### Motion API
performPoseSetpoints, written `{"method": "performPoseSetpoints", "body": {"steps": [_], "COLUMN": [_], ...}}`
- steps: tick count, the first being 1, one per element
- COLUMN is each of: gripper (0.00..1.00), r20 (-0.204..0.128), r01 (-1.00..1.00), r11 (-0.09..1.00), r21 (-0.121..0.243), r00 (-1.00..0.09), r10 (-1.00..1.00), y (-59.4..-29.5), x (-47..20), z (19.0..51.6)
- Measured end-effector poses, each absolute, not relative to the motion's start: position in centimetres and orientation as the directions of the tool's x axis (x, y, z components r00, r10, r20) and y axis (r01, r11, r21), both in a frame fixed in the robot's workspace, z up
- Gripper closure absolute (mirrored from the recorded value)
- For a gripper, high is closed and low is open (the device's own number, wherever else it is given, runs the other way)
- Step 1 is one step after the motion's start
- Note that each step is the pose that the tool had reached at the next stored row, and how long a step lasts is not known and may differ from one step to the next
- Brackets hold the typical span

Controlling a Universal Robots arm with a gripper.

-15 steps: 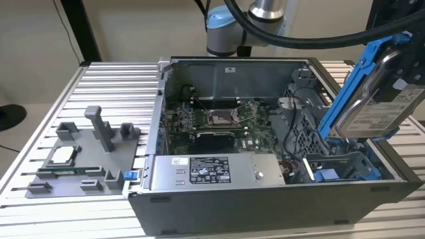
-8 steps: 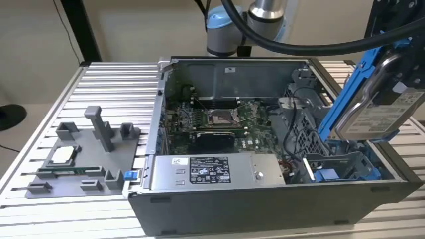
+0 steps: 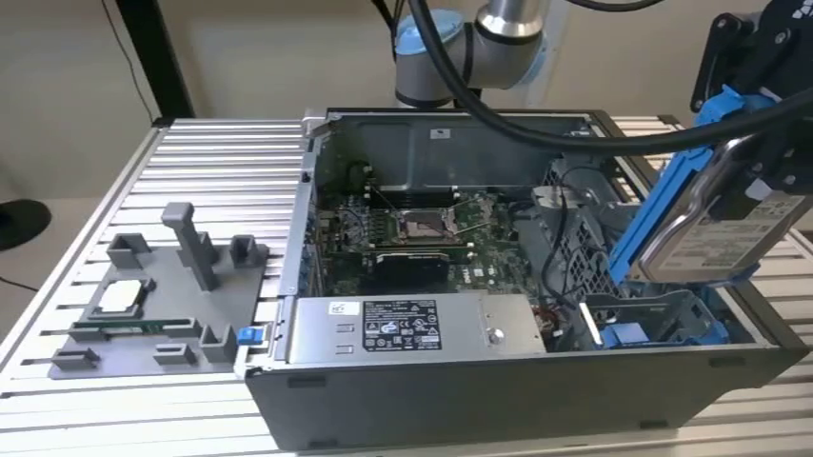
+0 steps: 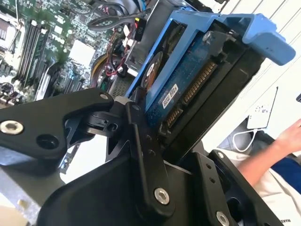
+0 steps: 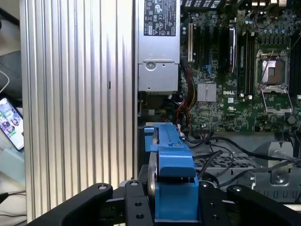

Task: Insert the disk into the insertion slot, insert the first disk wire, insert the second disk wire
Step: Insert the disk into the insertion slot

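In the exterior view my gripper (image 3: 752, 176) hangs over the case's front corner at the exterior view's right, shut on the disk (image 3: 711, 233). The disk is silver-grey with a white label and sits in a blue carrier frame (image 3: 661, 205), tilted steeply on edge. Just below its lower end lies the insertion slot (image 3: 661, 309), a grey metal bay with blue tabs (image 3: 623, 335). In the second wrist view black fingers (image 4: 141, 141) clamp the disk (image 4: 188, 89), its connector edge facing the camera. In the first wrist view the carrier (image 5: 171, 174) stands edge-on between the fingers (image 5: 136, 207). Loose black cables (image 5: 221, 146) lie beside it.
The open computer case (image 3: 508, 400) rests on a slatted aluminium table (image 3: 216, 152). The grey power-supply box (image 3: 406, 328) sits at the case's front, with the motherboard (image 3: 420, 228) behind it. A grey fixture tray (image 3: 152, 305) stands at the exterior view's left. A person's arm (image 4: 277, 146) and a phone (image 5: 11, 122) are nearby.
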State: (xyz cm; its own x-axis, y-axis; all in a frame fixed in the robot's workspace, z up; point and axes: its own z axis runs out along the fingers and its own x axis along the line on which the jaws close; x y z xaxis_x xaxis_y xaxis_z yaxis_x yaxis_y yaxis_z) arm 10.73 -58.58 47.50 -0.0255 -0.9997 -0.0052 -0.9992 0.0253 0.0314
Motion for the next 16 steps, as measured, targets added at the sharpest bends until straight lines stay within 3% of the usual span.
{"method": "performPoseSetpoints", "body": {"steps": [16], "gripper": [1.0], "r20": [-0.014], "r01": [-0.999], "r11": [0.029], "r21": [0.032], "r00": [-0.029], "r10": [-0.999], "y": [-58.6], "x": [11.5], "z": [45.0]}}
